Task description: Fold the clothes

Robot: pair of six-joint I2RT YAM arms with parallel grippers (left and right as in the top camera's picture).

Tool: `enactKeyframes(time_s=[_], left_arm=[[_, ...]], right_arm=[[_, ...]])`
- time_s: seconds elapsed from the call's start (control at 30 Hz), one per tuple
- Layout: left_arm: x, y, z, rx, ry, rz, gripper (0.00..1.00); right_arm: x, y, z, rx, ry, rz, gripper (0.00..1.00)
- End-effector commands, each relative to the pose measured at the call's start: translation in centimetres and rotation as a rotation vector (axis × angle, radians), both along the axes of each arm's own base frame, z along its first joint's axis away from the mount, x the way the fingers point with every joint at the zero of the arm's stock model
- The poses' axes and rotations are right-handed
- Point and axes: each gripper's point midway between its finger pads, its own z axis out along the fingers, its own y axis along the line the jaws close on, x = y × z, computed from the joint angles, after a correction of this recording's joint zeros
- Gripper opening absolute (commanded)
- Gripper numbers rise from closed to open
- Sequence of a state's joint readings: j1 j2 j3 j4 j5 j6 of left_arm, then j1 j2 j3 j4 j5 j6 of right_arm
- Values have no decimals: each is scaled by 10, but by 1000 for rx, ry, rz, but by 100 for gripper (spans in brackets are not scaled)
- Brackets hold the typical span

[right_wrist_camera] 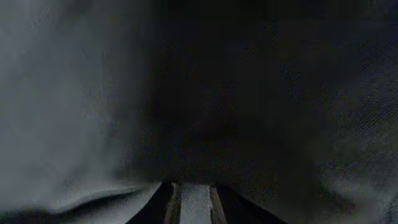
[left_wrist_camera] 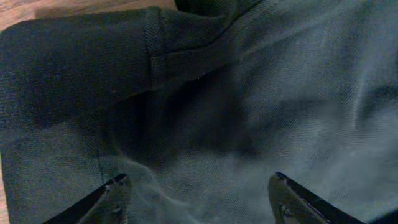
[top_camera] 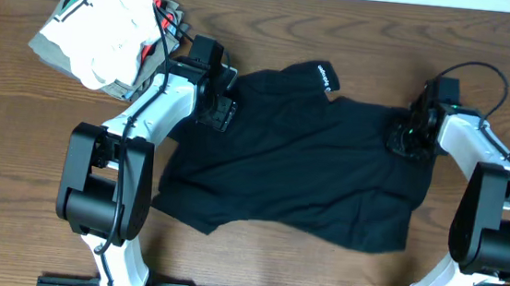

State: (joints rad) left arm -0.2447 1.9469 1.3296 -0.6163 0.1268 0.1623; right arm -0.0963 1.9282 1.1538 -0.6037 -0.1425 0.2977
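Observation:
The clothes (top_camera: 299, 165), a large black garment with a small white logo (top_camera: 322, 75) near its top edge, lie spread across the middle of the table. My left gripper (top_camera: 216, 112) rests on the garment's upper left part; in the left wrist view its jaws (left_wrist_camera: 199, 180) are wide open over the black fabric (left_wrist_camera: 249, 93), next to a seam. My right gripper (top_camera: 405, 138) is at the garment's upper right edge; in the right wrist view its jaws (right_wrist_camera: 193, 190) are close together with a fold of black fabric (right_wrist_camera: 261, 93) pinched between them.
A stack of folded white, olive-grey and red garments (top_camera: 108, 28) lies at the back left corner, close behind my left arm. Brown wooden table (top_camera: 14, 140) shows around the black garment.

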Motion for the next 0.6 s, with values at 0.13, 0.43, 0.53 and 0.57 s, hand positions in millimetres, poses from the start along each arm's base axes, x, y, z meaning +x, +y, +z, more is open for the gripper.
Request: enactKeyframes(time_s=[0.13, 0.43, 0.53, 0.57], left_arm=[[-1, -6, 1, -2, -5, 6, 79], [3, -17, 3, -11, -33, -15, 79], [9, -18, 5, -19, -54, -6, 79], [12, -19, 6, -23, -67, -6, 79]], right_arm=[[9, -42, -68, -88, 38, -95, 17], [63, -78, -35, -174, -47, -62, 22], [67, -91, -19, -204, -28, -51, 26], [68, -95, -14, -209, -22, -39, 27]])
